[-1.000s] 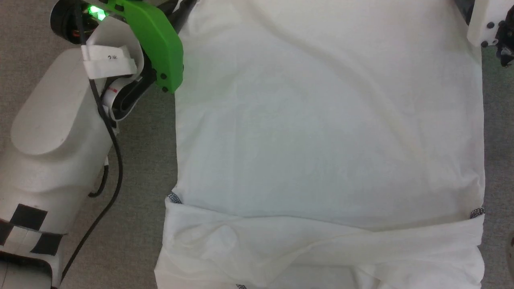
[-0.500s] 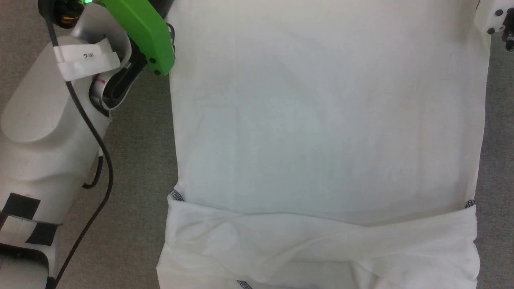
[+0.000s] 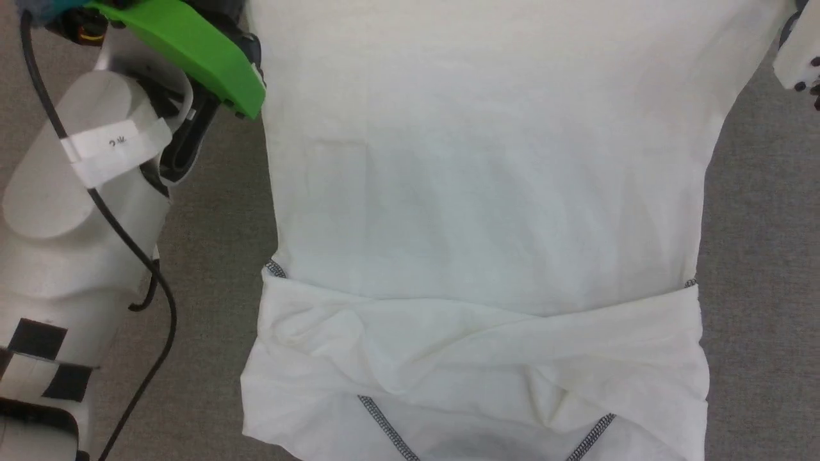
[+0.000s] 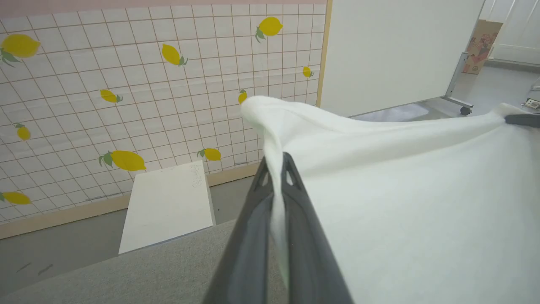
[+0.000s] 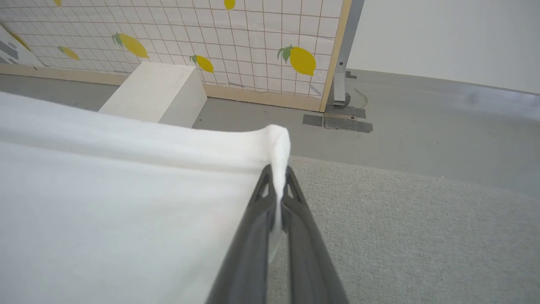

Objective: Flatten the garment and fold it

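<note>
The garment (image 3: 480, 192), a white T-shirt with dark zigzag seams (image 3: 384, 422), lies spread on the grey surface, its sleeves folded across the near part. Its far hem is lifted. In the left wrist view my left gripper (image 4: 276, 169) is shut on one hem corner of the garment (image 4: 400, 202), which drapes away to the right. In the right wrist view my right gripper (image 5: 277, 179) is shut on the other corner of the garment (image 5: 126, 198). In the head view my left arm with its green cover (image 3: 192, 51) stands at the top left, and a white part of my right arm (image 3: 797, 57) at the top right.
The grey carpeted surface (image 3: 762, 256) borders the shirt on both sides. A black cable (image 3: 160, 294) hangs along my left arm. Beyond the surface's far edge stand a rigid white box (image 5: 156, 93), a lemon-patterned tiled wall (image 4: 126, 84) and a white panel on wheels (image 4: 400, 50).
The right gripper has closed on the hem corner. Both arms have moved outward in the head view, and the shirt's body now narrows toward the sleeves; the zigzag seams show more.
</note>
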